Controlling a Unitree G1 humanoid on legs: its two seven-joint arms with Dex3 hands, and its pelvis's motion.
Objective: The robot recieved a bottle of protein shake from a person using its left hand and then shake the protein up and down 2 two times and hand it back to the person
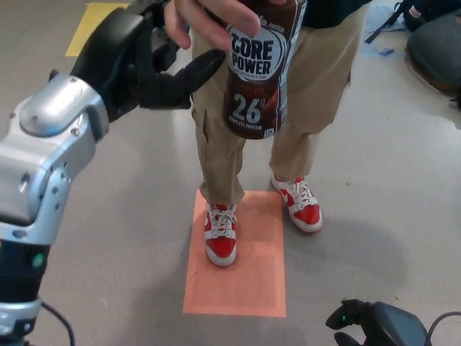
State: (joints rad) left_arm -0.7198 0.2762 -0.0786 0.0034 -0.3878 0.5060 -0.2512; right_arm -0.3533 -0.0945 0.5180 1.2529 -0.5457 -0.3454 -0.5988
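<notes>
A person's hand (209, 18) holds a brown protein shake bottle (257, 72) by its top at the upper middle of the head view; its label reads "Core Power 26g". My left hand (140, 61) is raised just left of the bottle, open, with its thumb (193, 76) stretched toward the bottle's side and not touching it. The other fingers are partly hidden behind the person's hand. Only part of my right hand (374, 324) shows at the bottom right edge, low and far from the bottle.
The person stands in tan trousers (230, 144) and red and white shoes (220, 234) on an orange floor mat (241, 277). A yellow floor mat (90, 21) lies at the far left. Dark bags (432, 36) sit at the top right.
</notes>
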